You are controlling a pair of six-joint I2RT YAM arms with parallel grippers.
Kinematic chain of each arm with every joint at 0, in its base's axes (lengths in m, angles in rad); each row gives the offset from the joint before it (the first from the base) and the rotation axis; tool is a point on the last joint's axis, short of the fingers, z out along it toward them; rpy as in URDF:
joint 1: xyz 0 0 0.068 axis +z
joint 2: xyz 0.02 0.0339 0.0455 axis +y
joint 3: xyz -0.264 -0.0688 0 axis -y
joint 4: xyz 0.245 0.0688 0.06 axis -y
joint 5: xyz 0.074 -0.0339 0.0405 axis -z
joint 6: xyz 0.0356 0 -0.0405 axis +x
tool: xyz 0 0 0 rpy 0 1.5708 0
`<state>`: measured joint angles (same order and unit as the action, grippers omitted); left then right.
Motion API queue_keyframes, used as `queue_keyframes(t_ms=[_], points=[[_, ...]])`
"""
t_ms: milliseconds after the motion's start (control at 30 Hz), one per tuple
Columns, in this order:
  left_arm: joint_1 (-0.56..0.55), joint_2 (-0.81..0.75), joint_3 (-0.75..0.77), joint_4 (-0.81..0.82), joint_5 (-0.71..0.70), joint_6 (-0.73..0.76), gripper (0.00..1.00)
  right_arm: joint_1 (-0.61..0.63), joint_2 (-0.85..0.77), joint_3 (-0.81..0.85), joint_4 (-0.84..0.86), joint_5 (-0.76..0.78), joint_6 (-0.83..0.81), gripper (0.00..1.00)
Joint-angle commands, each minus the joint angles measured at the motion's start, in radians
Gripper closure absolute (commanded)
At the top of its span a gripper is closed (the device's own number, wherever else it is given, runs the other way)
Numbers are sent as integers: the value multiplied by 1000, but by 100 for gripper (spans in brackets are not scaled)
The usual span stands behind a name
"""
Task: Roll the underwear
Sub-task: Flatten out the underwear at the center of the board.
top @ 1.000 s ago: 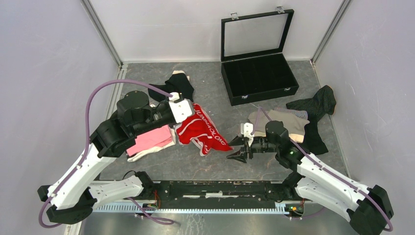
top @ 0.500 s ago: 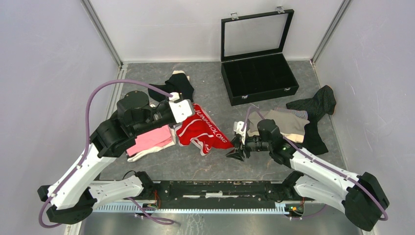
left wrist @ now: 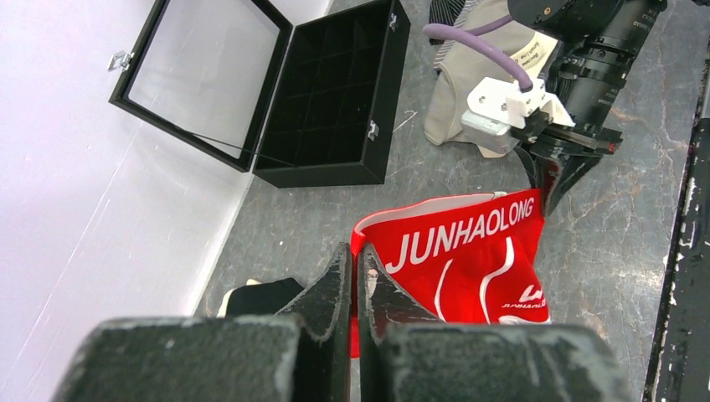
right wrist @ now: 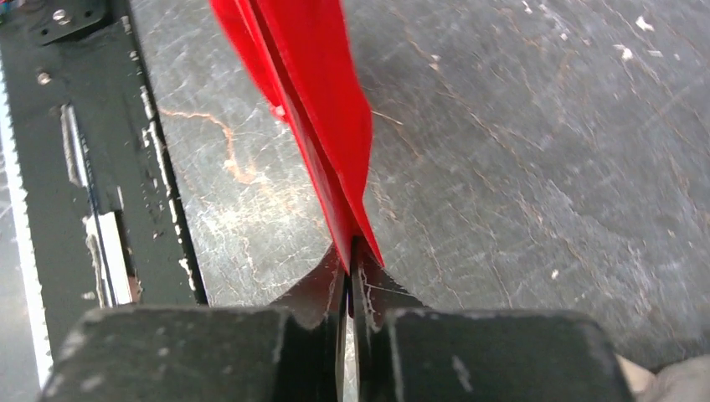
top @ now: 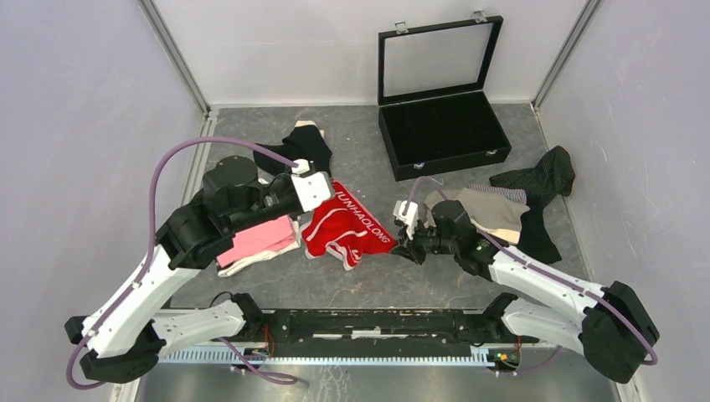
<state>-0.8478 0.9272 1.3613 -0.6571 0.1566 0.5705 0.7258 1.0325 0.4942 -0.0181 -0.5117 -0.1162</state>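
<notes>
Red underwear [top: 347, 230] with white lettering, held up over the grey bench [top: 364, 151] between the two arms. The left pincer [left wrist: 355, 261] is clenched on its far left corner. The right pincer [right wrist: 347, 255] is clenched on its right corner, the cloth nipped between the tips. Pink underwear [top: 255, 239] lies just to the left, beige underwear [top: 494, 213] and pinstriped underwear [top: 548, 172] to the right. A black case [top: 444, 126], lid raised, stands behind.
</notes>
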Motion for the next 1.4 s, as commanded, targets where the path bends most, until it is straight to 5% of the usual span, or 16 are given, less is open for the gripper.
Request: queue_keyframes(t_ms=[0,267,533,833,1100,1367], points=[[1,-22,8,53,-41,-4,98,2,25,76,-132,179,35,100],[1,-53,-19,10,-145,-75,98,2,48,183,-355,261,74,100],[1,-127,-17,-116,-387,-319,98,4,2,240,-520,26,80,100],[1,-168,138,-253,-412,-389,98,100,-81,238,-463,-152,224,100],[3,31,-41,-65,-629,-488,98,109,-62,88,-433,235,311,100],[77,347,-244,302,-610,-488,98,102,135,100,-393,485,303,100]])
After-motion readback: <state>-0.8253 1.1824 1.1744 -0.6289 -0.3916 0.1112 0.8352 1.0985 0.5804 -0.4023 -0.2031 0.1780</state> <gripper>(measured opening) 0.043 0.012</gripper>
